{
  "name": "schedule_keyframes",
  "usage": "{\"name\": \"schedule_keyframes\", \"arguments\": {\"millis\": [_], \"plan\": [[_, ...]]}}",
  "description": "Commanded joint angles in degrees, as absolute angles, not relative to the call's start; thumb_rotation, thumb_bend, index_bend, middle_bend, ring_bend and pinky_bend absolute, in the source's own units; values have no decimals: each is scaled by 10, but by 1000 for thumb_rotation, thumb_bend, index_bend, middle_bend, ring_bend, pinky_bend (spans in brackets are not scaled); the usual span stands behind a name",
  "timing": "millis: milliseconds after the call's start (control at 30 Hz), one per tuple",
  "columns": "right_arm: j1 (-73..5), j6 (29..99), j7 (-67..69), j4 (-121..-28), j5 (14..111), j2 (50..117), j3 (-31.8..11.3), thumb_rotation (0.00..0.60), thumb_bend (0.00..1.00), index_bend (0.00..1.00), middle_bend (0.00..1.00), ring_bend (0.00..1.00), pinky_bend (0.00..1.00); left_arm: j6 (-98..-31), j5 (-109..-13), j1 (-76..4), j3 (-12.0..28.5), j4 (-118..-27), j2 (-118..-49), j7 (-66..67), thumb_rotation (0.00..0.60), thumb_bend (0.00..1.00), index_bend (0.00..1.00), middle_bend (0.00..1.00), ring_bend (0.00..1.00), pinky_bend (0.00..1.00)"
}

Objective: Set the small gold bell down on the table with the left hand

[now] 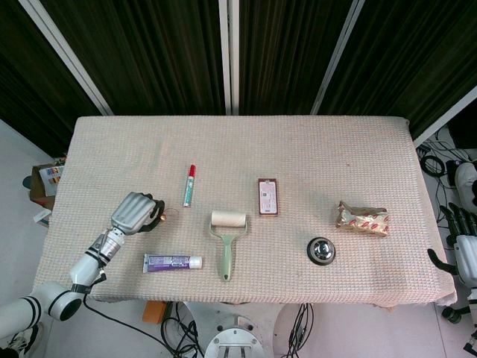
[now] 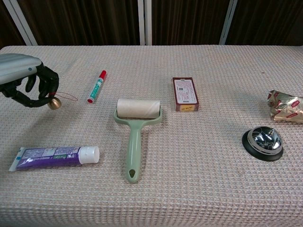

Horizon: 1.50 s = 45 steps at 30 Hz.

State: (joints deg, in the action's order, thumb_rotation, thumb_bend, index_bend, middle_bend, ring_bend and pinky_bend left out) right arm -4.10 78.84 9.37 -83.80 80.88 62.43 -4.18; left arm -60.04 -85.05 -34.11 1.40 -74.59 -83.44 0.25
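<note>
The small gold bell (image 2: 54, 103) hangs at the fingertips of my left hand (image 2: 26, 85), which pinches it just above the cloth at the table's left side; a thin red loop trails from it to the right. In the head view the same left hand (image 1: 134, 212) covers most of the bell (image 1: 162, 218), only a small glint showing. Whether the bell touches the cloth I cannot tell. My right hand (image 1: 466, 250) hangs off the table's right edge, fingers apart and holding nothing.
A red-capped marker (image 2: 96, 86) lies right of the left hand. A purple toothpaste tube (image 2: 54, 156) lies in front of it. A green lint roller (image 2: 135, 135), a brown box (image 2: 184, 93), a chrome call bell (image 2: 263, 143) and a gold wrapper (image 2: 285, 106) lie further right.
</note>
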Motion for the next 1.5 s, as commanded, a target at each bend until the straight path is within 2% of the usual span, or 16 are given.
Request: {"name": "schedule_keyframes", "arguments": {"millis": [33, 233, 467, 833, 1033, 1100, 1200, 1333, 1500], "plan": [[-41, 789, 94, -838, 808, 625, -42, 600, 198, 0, 0, 0, 0, -596, -850, -342, 12, -736, -842, -3, 600, 432, 733, 639, 513, 597], [-41, 788, 93, -837, 807, 625, -42, 600, 198, 0, 0, 0, 0, -602, -851, -340, 12, -715, -857, 4, 600, 426, 723, 633, 517, 600], [-41, 784, 90, -838, 806, 626, -41, 600, 198, 0, 0, 0, 0, -597, -852, -338, 7, -696, -868, 14, 600, 424, 660, 585, 509, 594], [-42, 777, 82, -848, 800, 619, -41, 600, 219, 0, 0, 0, 0, -593, -851, -338, 5, -692, -868, 31, 600, 389, 474, 512, 472, 570], [-42, 785, 86, -846, 807, 620, -42, 600, 216, 0, 0, 0, 0, -594, -854, -336, 1, -703, -859, 34, 600, 298, 264, 412, 435, 547], [-41, 787, 86, -847, 807, 619, -42, 600, 217, 0, 0, 0, 0, -611, -860, -332, 3, -706, -858, 38, 600, 283, 190, 367, 411, 524], [-40, 790, 88, -849, 807, 617, -43, 600, 217, 0, 0, 0, 0, -648, -866, -318, 6, -720, -846, 54, 600, 256, 139, 309, 333, 463], [-37, 802, 97, -845, 813, 617, -45, 600, 211, 0, 0, 0, 0, -715, -856, -277, 13, -760, -811, 76, 600, 202, 131, 219, 187, 344], [-31, 830, 114, -811, 832, 634, -45, 600, 187, 0, 0, 0, 0, -834, -854, -200, 13, -787, -755, 71, 600, 143, 133, 169, 128, 286]]}}
